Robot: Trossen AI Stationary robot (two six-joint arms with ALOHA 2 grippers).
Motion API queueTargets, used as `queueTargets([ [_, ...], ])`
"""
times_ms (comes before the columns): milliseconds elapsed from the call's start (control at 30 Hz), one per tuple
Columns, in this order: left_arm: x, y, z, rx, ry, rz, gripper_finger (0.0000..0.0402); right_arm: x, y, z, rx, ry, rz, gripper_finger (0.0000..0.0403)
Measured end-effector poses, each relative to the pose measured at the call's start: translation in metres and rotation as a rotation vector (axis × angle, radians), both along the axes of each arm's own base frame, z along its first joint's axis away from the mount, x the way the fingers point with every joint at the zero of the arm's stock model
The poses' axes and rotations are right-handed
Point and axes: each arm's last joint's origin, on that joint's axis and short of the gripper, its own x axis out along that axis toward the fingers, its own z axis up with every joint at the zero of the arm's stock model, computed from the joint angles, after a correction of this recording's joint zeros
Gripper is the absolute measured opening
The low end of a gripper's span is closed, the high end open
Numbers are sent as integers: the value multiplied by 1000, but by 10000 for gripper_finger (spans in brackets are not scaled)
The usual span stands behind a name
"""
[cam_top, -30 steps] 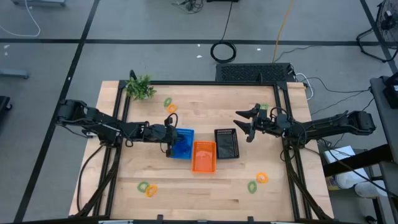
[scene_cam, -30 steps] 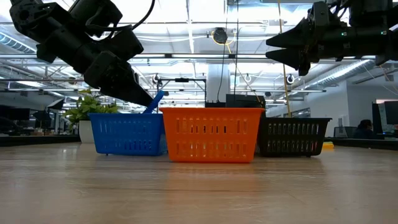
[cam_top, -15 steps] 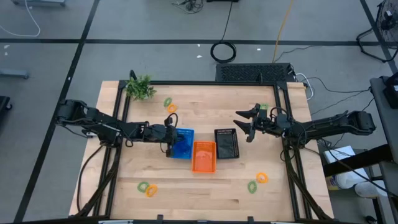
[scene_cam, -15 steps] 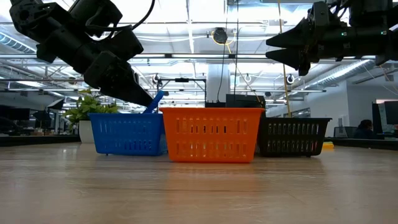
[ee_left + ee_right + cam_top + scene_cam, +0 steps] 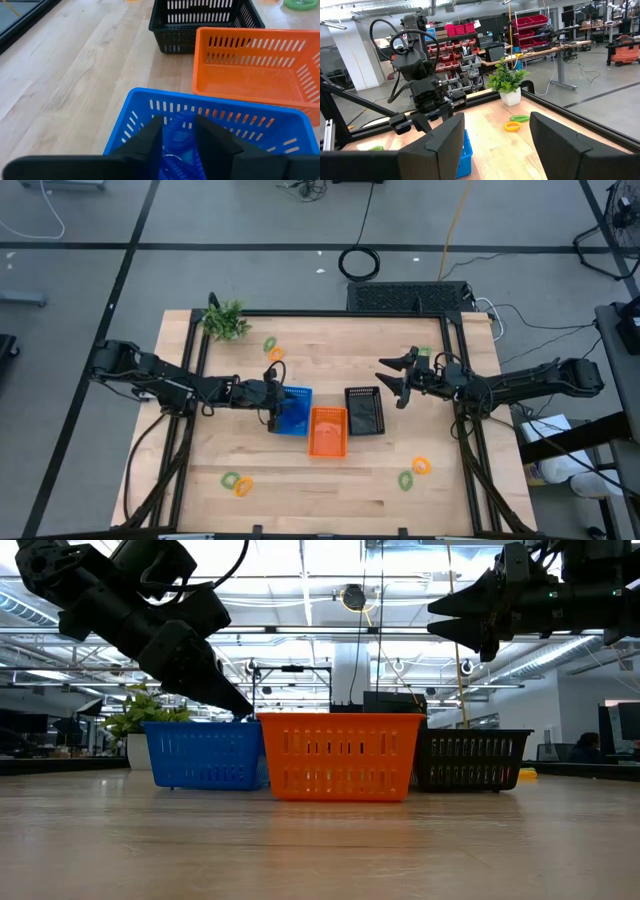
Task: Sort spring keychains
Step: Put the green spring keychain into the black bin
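My left gripper (image 5: 276, 406) hangs open over the left part of the blue basket (image 5: 296, 412), fingers pointing down into it (image 5: 178, 122). A blue spring keychain (image 5: 174, 146) lies inside the basket, seen between the fingers. My right gripper (image 5: 392, 381) is open and raised, to the right of the black basket (image 5: 364, 410); it holds nothing (image 5: 495, 125). Loose keychains lie flat on the table: green (image 5: 269, 344) and orange (image 5: 275, 354) far left, green (image 5: 231, 478) and orange (image 5: 243, 486) near left, green (image 5: 405, 479) and orange (image 5: 421, 466) near right.
The orange basket (image 5: 327, 431) stands between the blue and black ones, all close together mid-table. A plant sprig (image 5: 225, 321) sits at the far left corner. Another green keychain (image 5: 424, 352) shows beside my right arm. Bare wood lies along the near edge.
In the low view, the blue keychain that stuck out at my left gripper's fingertips above the blue basket's rim is gone from there now. Both arms have kept still.
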Motion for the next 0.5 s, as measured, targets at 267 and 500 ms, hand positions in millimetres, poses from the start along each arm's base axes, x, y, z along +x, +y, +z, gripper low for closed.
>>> queueTargets([
  [267, 0, 0, 0, -2, 0, 1, 138, 0, 0, 0, 0, 0, 0, 212],
  [500, 0, 0, 0, -2, 0, 1, 138, 0, 0, 0, 0, 0, 0, 212],
])
